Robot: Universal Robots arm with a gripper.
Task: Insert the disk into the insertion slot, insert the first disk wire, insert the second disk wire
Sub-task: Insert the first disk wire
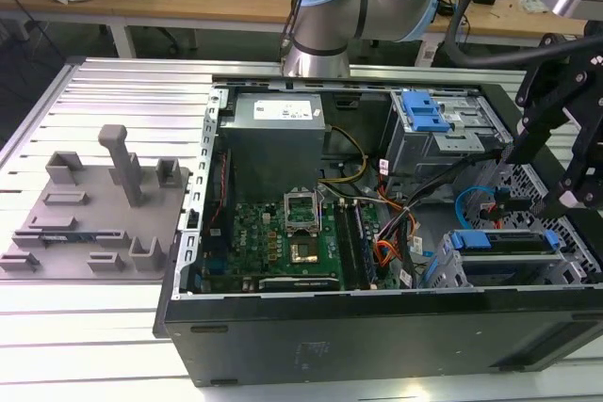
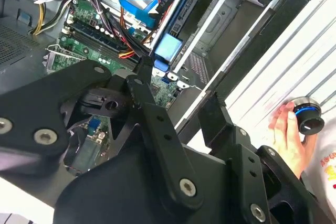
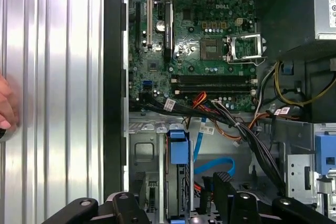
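- Hand (image 1: 537,190) hung wide and empty at the exterior view's right, its two black fingers (image 1: 524,143) spread above the disk (image 1: 499,242).
- Just below it, in the lower right of that frame, the disk stood on edge inside the insertion slot (image 1: 448,270), framed by its blue carrier and apparently seated. It looked stiff, dense and smooth-faced, best taken by the carrier's long plastic edges rather than the label.
- Beside the disk's end, the second disk wire (image 1: 468,206) looped upward. Glossy and springy, it would likely slip, so its dark plug is the place to pinch.
- Farther toward the frame's middle, the first disk wire (image 1: 384,253) trailed by the motherboard (image 1: 273,233). Thin and limp, it should be held at its plug.
- Whether either plug was seated I could not tell.
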